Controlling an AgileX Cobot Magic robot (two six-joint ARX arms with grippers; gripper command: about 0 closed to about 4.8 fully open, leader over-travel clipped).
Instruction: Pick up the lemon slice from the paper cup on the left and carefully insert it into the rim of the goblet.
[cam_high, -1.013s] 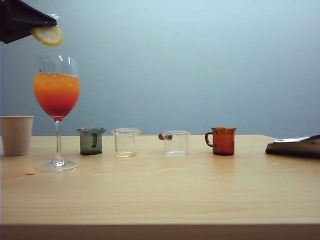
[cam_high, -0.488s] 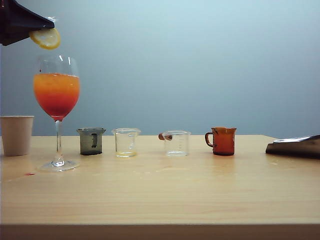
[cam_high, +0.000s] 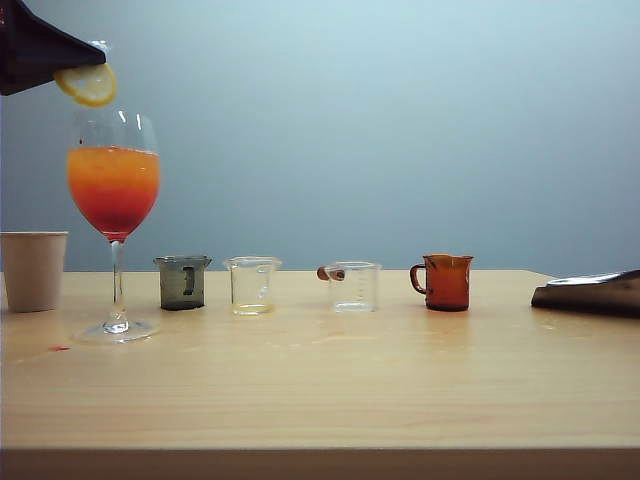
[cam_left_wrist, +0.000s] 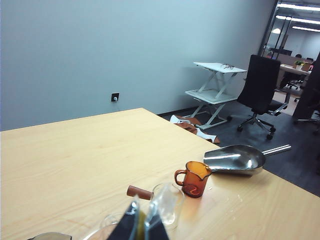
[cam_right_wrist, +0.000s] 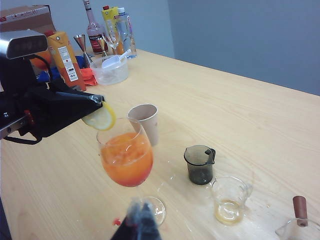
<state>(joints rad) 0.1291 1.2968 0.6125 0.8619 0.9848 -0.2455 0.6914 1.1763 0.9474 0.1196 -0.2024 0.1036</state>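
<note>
Amber mug (cam_high: 446, 282), steel scoop (cam_left_wrist: 235, 159), dark beaker (cam_high: 182, 282) on table (cam_high: 320, 380).

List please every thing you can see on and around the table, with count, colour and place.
lemon slice: 1, yellow, held above goblet rim
goblet: 1, clear, orange-red drink, table left
paper cup: 1, white, left of goblet
dark beaker: 1, grey, right of goblet
clear beakers: 2, middle row
amber mug: 1, right of beakers
metal scoop: 1, silver, table's right edge
bottles and cartons: several, far corner
left gripper: shut on lemon slice
right gripper: raised well above table height, opening unclear
</note>
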